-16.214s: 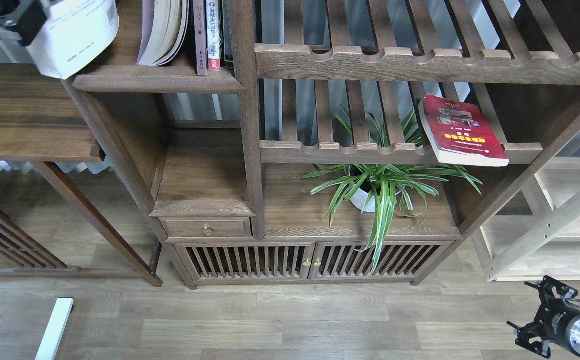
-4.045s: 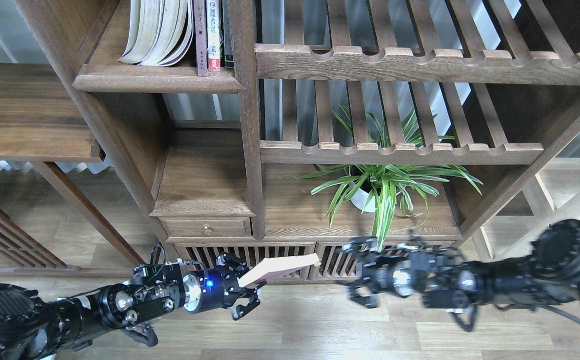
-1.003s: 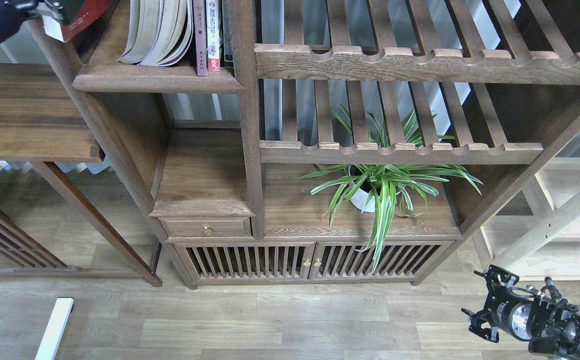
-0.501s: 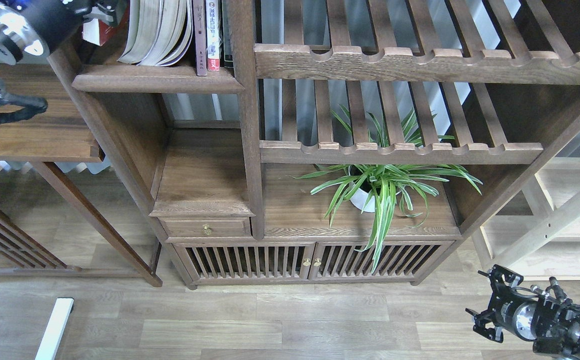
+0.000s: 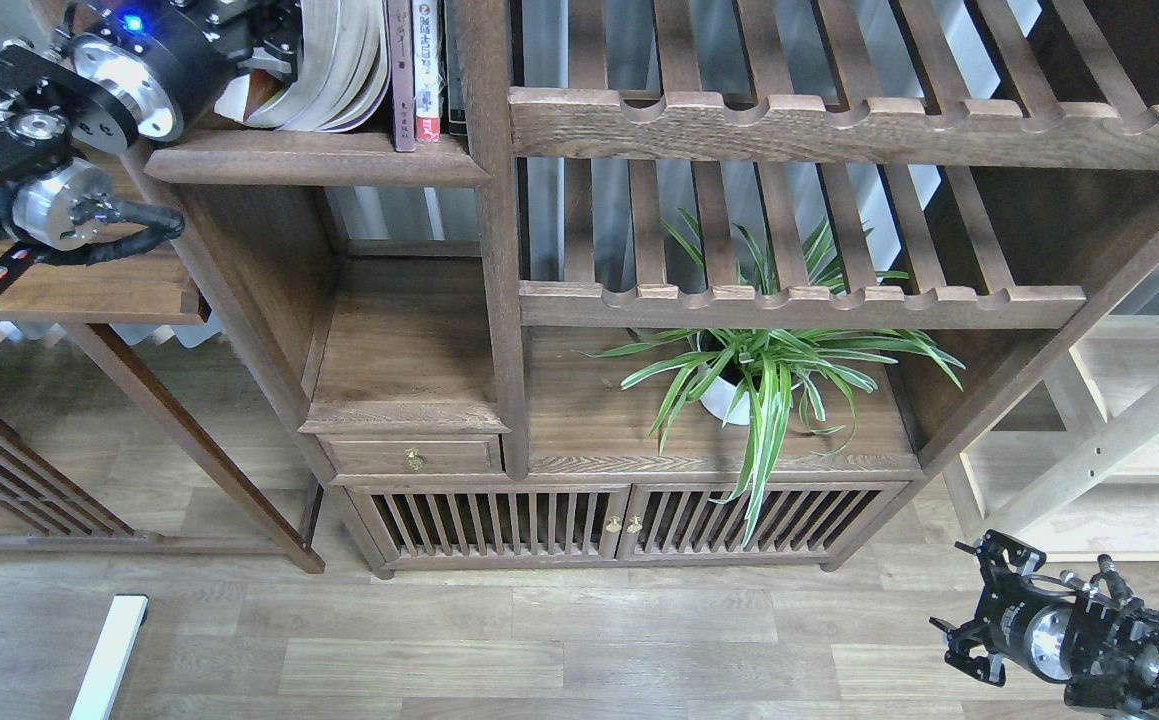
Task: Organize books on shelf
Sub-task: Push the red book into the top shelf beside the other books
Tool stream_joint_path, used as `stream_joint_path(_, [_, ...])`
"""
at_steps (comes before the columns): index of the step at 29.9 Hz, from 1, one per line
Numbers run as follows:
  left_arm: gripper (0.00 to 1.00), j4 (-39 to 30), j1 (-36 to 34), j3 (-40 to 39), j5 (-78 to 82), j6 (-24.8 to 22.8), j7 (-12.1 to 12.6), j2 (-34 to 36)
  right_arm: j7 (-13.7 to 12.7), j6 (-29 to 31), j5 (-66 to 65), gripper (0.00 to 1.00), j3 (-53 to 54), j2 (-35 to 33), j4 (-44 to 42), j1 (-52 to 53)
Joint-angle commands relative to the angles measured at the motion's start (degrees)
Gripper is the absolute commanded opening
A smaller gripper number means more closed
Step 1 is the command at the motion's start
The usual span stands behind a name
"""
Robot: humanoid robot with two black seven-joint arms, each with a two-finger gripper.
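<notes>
My left gripper (image 5: pixel 274 40) is at the top left, reaching into the narrow compartment above the dark-brown shelf board (image 5: pixel 314 160). It is opening to let go of the red book (image 5: pixel 261 88), of which only a red and white corner shows below the fingers. The red book stands against the fanned page edges of two large soft paperbacks (image 5: pixel 339 65) leaning on the shelf; their covers are hidden. My right gripper (image 5: pixel 974 610) hangs low at the bottom right over the floor, open and empty.
Thin upright books (image 5: pixel 414 75) stand at the compartment's right side. Slatted racks with notched rails (image 5: pixel 799 295) fill the right part. A potted spider plant (image 5: pixel 759 375) stands on the cabinet top. A side table (image 5: pixel 89 290) is under my left arm. A pale rack (image 5: pixel 1119 440) is at far right.
My left arm has pushed right and down, carrying the red book from outside the shelf's left post into the compartment against the paperbacks. The right gripper has barely moved.
</notes>
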Motion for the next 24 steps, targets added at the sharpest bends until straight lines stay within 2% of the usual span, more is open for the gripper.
stream_joint_path(1, [0.38, 0.0, 0.1, 0.0, -0.2, -0.3, 0.6, 0.0, 0.0, 0.0, 0.0, 0.96, 0.0, -0.1, 0.0, -0.1])
stream_joint_path(3, [0.55, -0.1, 0.1, 0.0, -0.5, -0.4, 1.0, 0.0, 0.0, 0.0, 0.0, 0.96, 0.1, -0.1, 0.0, 0.0])
stream_joint_path(5, [0.77, -0.5, -0.1, -0.1, -1.7, -0.4, 1.6, 0.4, 0.0, 0.0, 0.0, 0.96, 0.0, -0.1, 0.1, -0.1])
stream_joint_path(8, [0.80, -1.3, -0.3, -0.1, -3.5, -1.1, 1.8, 1.0, 0.0, 0.0, 0.1, 0.96, 0.0, -0.1, 0.2, 0.0])
stream_joint_path(15, [0.80, -4.4, -0.2, -0.2, -3.6, -7.7, 2.4, 5.8, 0.0, -1.0, 0.4, 0.96, 0.0, -0.1, 0.5, 0.0])
stream_joint_path(24, [0.80, -8.4, 0.1, -0.6, -5.0, -22.7, 2.4, 13.9, 0.0, -1.9, 0.5, 0.96, 0.0, -0.1, 1.2, 0.0])
